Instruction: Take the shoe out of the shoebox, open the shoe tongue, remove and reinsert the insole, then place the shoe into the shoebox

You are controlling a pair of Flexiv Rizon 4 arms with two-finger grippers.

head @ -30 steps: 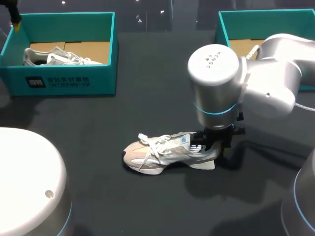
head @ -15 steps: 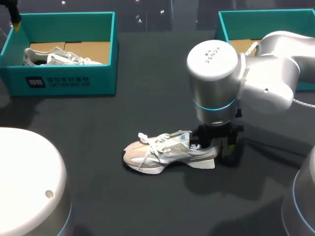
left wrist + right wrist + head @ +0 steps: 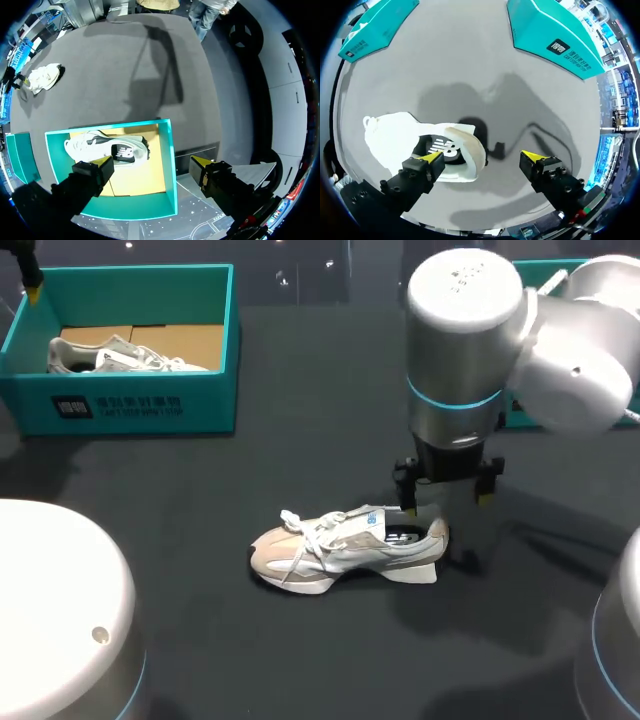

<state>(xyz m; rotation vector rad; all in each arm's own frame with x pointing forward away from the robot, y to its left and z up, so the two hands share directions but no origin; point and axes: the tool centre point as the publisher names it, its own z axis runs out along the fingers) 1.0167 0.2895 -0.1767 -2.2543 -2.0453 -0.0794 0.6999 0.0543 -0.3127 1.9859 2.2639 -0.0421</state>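
At the far left the left shoebox (image 3: 205, 410) holds a second shoe (image 3: 110, 355), and the left gripper (image 3: 151, 162) hangs over it with its fingers (image 3: 104, 163) spread and nothing between them. That puts it well away from the work, which to my eye is the first worry. The shoe (image 3: 340, 545) stands alone on its sole in the middle of the dark surface (image 3: 300, 460), toe to the left, with nothing bracing it. Its laces (image 3: 300, 530) lie loose across the front and could snag or drag if the shoe gets shoved. The dark insole (image 3: 442, 147) shows down inside the opening. The right gripper (image 3: 446, 498) hovers just above the heel with its fingers (image 3: 434, 157) wide apart and empty. One is over the opening and the other out past the back of the shoe, so the heel collar (image 3: 472, 145) sits roughly between them. If it drops like that it may pinch the collar rather than the insole. It could also press on the rim and tip or skid the unheld shoe. A shallow pinch might only curl the insole's edge. The right shoebox (image 3: 555, 35) sits well apart at the far edge.
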